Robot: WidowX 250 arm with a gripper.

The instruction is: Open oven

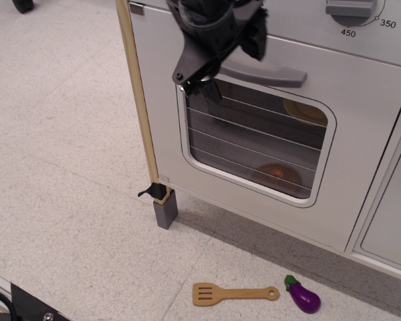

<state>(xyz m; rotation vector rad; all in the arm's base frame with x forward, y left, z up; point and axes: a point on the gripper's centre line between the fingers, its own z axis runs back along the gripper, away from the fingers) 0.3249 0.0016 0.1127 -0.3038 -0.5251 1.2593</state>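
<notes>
The white oven (347, 207) stands with its door shut. The door has a rounded window with wire lines (254, 144) and a grey bar handle (267, 73) above it. The grey temperature dial (353, 8) is at the top right. My black gripper (224, 57) hangs at the top of the door over the left end of the handle. Its fingers are spread, one finger (192, 70) at the window's top left corner and the other (257, 39) above the handle. It holds nothing that I can see. An orange item (277, 172) shows dimly behind the window.
A wooden spatula (234, 293) and a purple toy eggplant (303, 295) lie on the floor in front of the oven. A plain white cabinet door (394, 221) is to the right. A wooden side post (140, 100) with a grey foot (166, 208) edges the oven's left.
</notes>
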